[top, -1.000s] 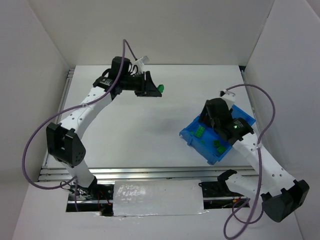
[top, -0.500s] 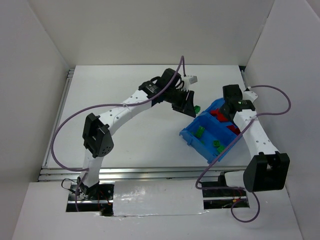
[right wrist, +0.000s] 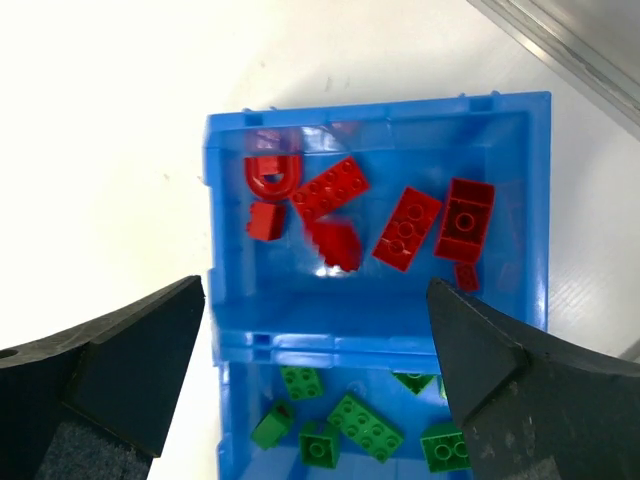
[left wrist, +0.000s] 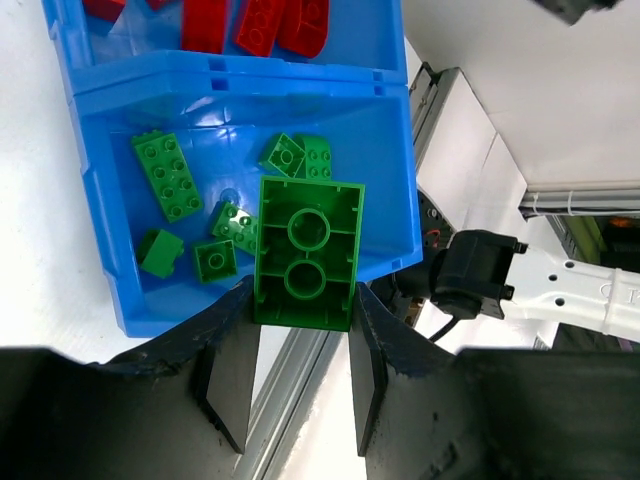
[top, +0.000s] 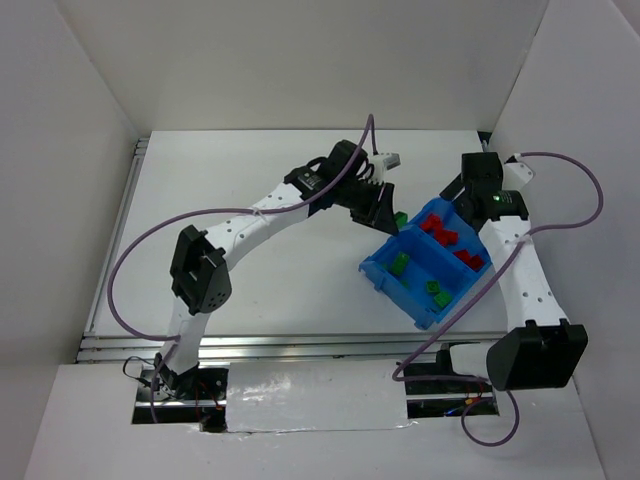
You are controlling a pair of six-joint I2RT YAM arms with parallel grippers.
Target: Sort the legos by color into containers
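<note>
The blue bin [top: 373, 270] lies at the right of the table, split by a divider into two containers. Several red legos [top: 441, 231] lie in the far one, and several green legos [top: 432, 291] in the near one. My left gripper [top: 386, 212] hovers at the bin's far-left corner, shut on a green lego [top: 398, 216]. The left wrist view shows that green lego [left wrist: 305, 255] clamped between the fingers above the green compartment [left wrist: 165, 175]. My right gripper [top: 458, 196] is open and empty. In its wrist view the right gripper [right wrist: 315, 345] spans the bin's divider [right wrist: 380, 330], with red legos [right wrist: 405, 225] beyond it.
Metal rails [top: 300, 345] run along the table's near edge, and white walls enclose the other three sides. The bin sits close to the right wall. Purple cables [top: 130, 260] loop off both arms. The right arm's base [left wrist: 480, 285] shows in front of the bin.
My left arm swung from the far middle of the table over to the bin, carrying the green lego. My right gripper moved over the bin toward the far right and opened wide.
</note>
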